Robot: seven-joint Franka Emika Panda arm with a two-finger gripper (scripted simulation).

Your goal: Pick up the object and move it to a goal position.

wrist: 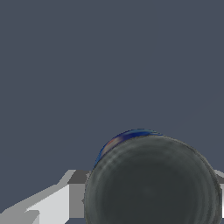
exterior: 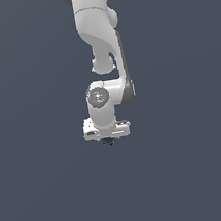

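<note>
The object [wrist: 151, 183] is a dark, nearly black round lump with a blue rim on its far side, and it fills the lower part of the wrist view. It sits between my two fingers; one white finger [wrist: 54, 203] with its dark pad presses against its side. In the exterior view the object [exterior: 108, 142] shows only as a tiny dark bit under the white hand. My gripper [exterior: 108, 138] points straight down and is shut on the object. How high it is above the floor cannot be told.
A plain dark grey-blue floor [exterior: 45, 194] lies all around. The white arm [exterior: 97, 28] reaches down from the upper middle of the exterior view. No goal marker shows.
</note>
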